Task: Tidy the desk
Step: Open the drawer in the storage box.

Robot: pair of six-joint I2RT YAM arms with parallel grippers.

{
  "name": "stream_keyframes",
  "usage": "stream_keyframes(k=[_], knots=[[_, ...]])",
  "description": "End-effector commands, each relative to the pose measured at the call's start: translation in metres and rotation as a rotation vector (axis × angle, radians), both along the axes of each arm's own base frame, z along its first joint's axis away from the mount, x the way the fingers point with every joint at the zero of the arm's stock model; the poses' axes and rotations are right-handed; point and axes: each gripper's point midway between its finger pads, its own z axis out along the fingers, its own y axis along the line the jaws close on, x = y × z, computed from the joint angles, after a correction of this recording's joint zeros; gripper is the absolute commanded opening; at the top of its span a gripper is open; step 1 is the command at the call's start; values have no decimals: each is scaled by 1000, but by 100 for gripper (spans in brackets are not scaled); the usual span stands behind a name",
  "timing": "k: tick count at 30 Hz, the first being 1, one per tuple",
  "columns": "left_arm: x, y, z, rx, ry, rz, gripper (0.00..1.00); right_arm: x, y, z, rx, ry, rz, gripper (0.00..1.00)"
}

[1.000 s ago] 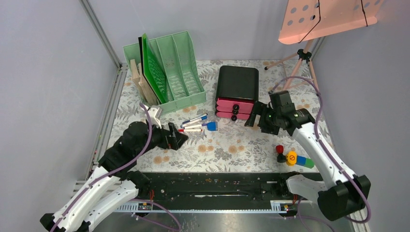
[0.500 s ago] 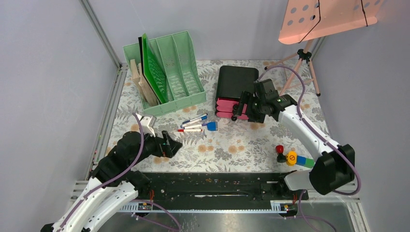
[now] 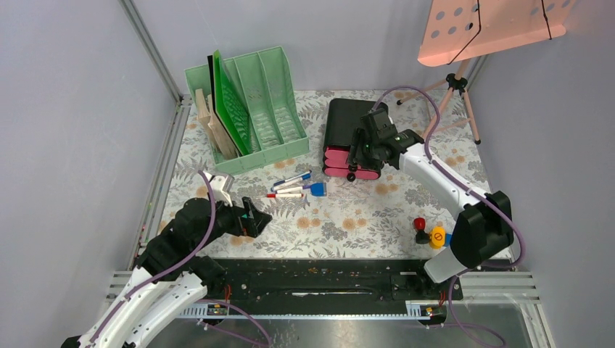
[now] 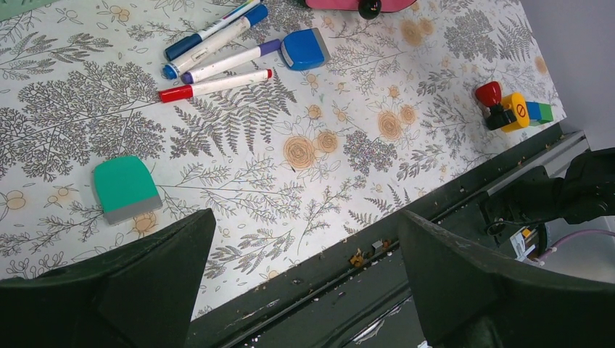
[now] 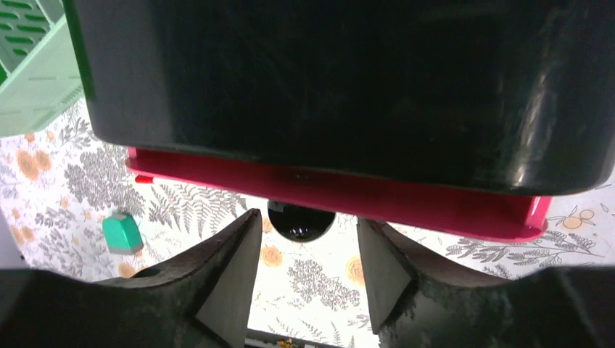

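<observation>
Markers (image 4: 217, 61), teal eraser (image 4: 125, 187) lie near wide left fingers (image 4: 109, 304); right fingers (image 5: 217, 290) narrowly straddle drawer knob (image 5: 301, 220), untouched.

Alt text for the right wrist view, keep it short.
The right gripper straddles the black knob on a pink drawer of the black drawer box, small gaps either side. The fern-printed desk and a green block show below.

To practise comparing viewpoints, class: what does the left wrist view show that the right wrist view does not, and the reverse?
Left wrist only: four markers, a blue eraser, coloured toy pieces, the black rail. Right wrist only: the black top of the drawer box, the mint-green file rack, the right pincer open either side of a knob. Both: the teal eraser, the fern-printed desk, a pink drawer front.
</observation>
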Motion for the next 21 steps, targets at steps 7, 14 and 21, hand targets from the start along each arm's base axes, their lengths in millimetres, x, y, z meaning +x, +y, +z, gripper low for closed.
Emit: stream_keyframes(k=[7, 14, 21], knots=[[3, -1, 14, -25, -53, 1, 99, 22, -4, 12, -59, -71, -64, 42], [4, -1, 13, -21, -46, 2, 99, 15, -6, 15, -52, -73, -54, 10], [5, 1, 9, -7, -13, 25, 99, -4, -8, 12, -40, -46, -26, 0]])
